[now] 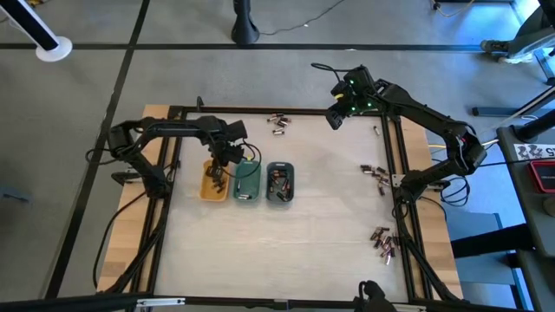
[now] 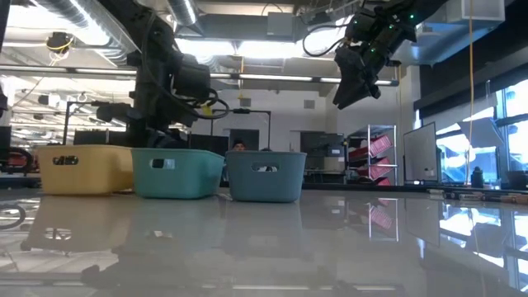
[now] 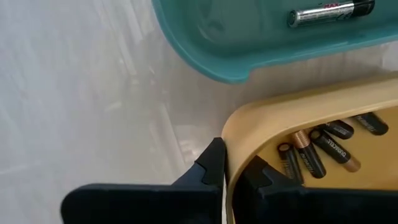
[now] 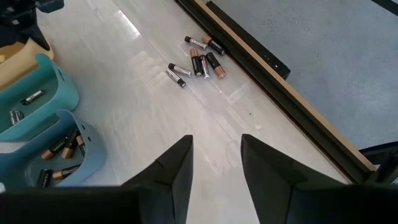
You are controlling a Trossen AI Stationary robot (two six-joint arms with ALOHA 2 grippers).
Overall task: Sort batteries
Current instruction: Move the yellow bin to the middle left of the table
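Three small trays stand side by side on the table: yellow (image 1: 214, 182), green (image 1: 247, 180) and grey-blue (image 1: 279, 184). Copper-tipped dark batteries (image 3: 323, 149) lie in the yellow tray (image 3: 261, 118). Two silvery batteries lie in the green tray (image 3: 217, 56). More batteries (image 4: 59, 155) lie in the grey-blue tray. My left gripper (image 3: 235, 168) hangs over the yellow tray's end rim, fingers slightly apart, one tip on each side of the wall. My right gripper (image 4: 216, 155) is open, raised high (image 2: 351, 87) near the far edge, beside a loose battery cluster (image 4: 199, 62).
Loose batteries lie in groups at the far edge (image 1: 277, 123), by the right frame rail (image 1: 375, 173) and near the right front (image 1: 381, 241). A black frame (image 1: 178, 113) borders the table. Bare tabletop spreads in front of the trays.
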